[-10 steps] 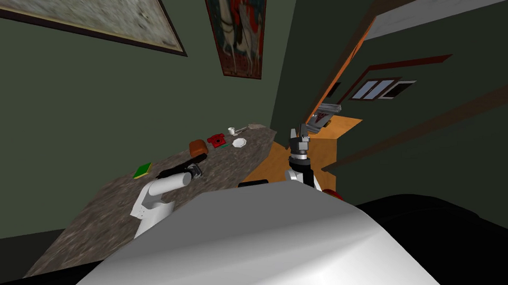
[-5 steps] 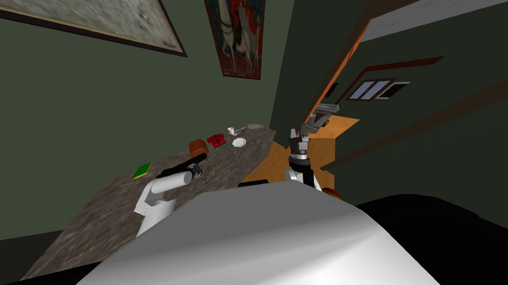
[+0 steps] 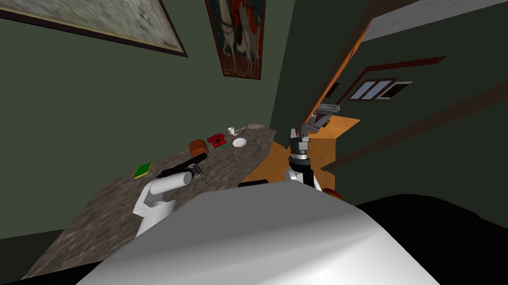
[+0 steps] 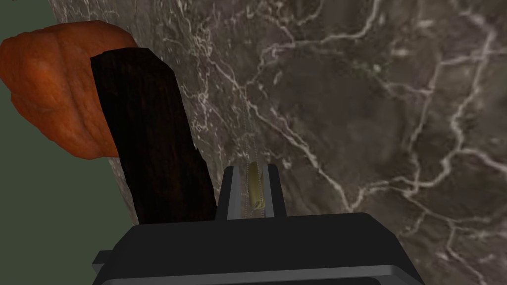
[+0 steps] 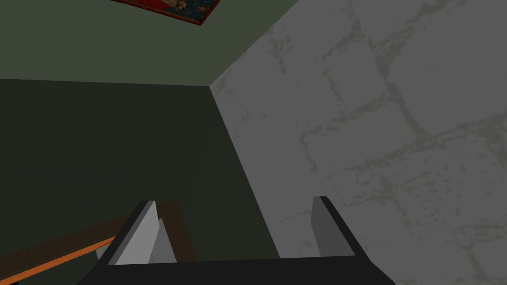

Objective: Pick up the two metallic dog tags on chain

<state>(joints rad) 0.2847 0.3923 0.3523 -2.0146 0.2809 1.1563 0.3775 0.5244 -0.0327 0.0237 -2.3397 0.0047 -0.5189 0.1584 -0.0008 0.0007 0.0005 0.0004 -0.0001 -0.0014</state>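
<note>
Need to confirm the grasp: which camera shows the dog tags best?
The left wrist view: the yellowish dog tag sits pinched between the fingers of the left gripper, its chain trailing over the veined table. In the head view it is too small to tell. The right gripper, open, points away from it.

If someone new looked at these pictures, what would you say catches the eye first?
Likely the left gripper, its fingers pressed on the yellowish dog tags, with the thin chain trailing ahead over the marble table. Right beside it lies a black block, with an orange lump behind. The right gripper stands raised and open beside the table.
</note>
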